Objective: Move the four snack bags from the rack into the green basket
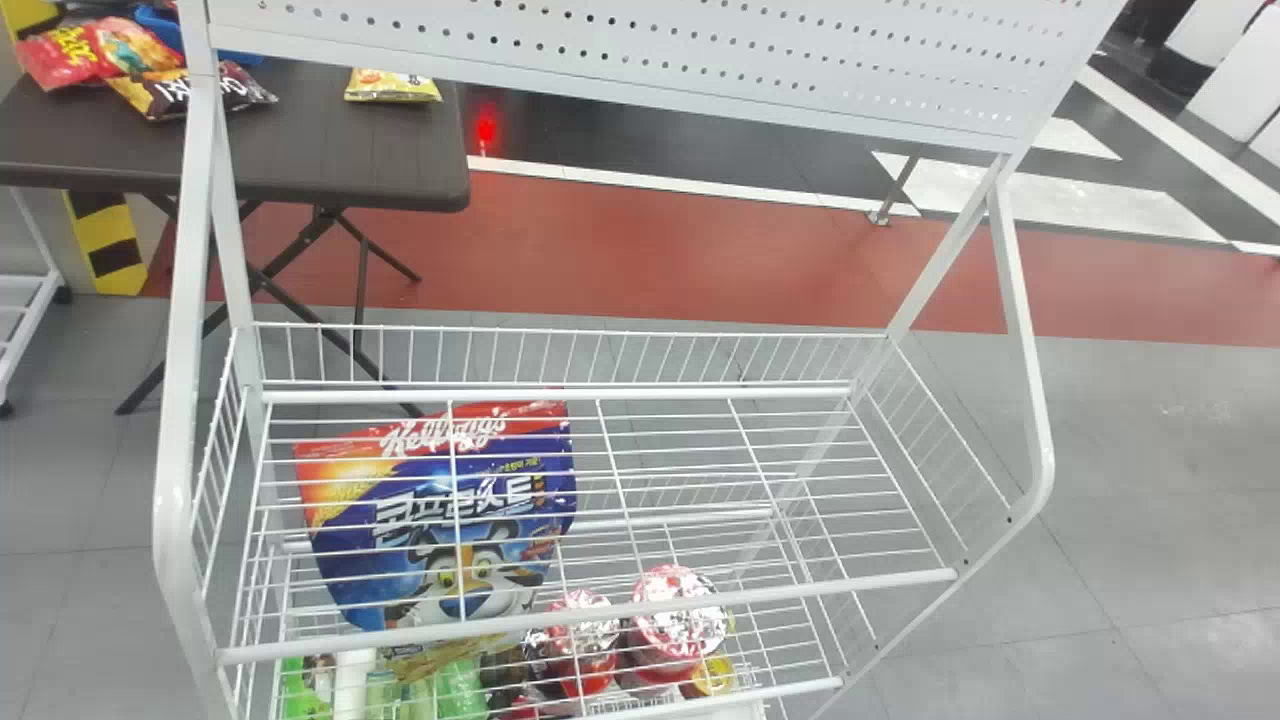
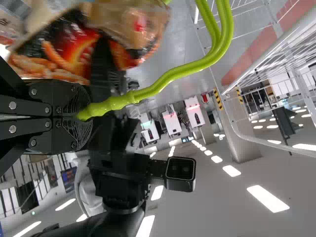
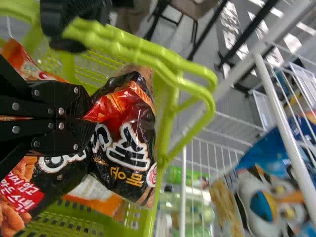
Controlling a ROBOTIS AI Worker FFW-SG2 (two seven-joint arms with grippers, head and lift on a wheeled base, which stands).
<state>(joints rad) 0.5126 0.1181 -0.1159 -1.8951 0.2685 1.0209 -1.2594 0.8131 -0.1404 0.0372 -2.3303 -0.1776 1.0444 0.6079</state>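
This looks like a big indoor lab or work hall, but I can't tell which. It has a gray tile floor (image 1: 1150,430) with a red strip (image 1: 650,240), a yellow-and-black striped post (image 1: 105,240), white machines (image 2: 169,120) in a row and long, bright ceiling lights (image 2: 266,198). A white wire shop rack (image 1: 182,380) and a folding table (image 1: 330,150) make it look a bit like a store.

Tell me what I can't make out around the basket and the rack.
Right wrist view: bag count in the green basket; the bags overlap.
Right wrist view: much of the orange bag, under the black bag.
Right wrist view: the black bag's pinched end, behind the right gripper's fingers.
Head view: fronts of the bottles, behind rack wires and cut off by the edge.
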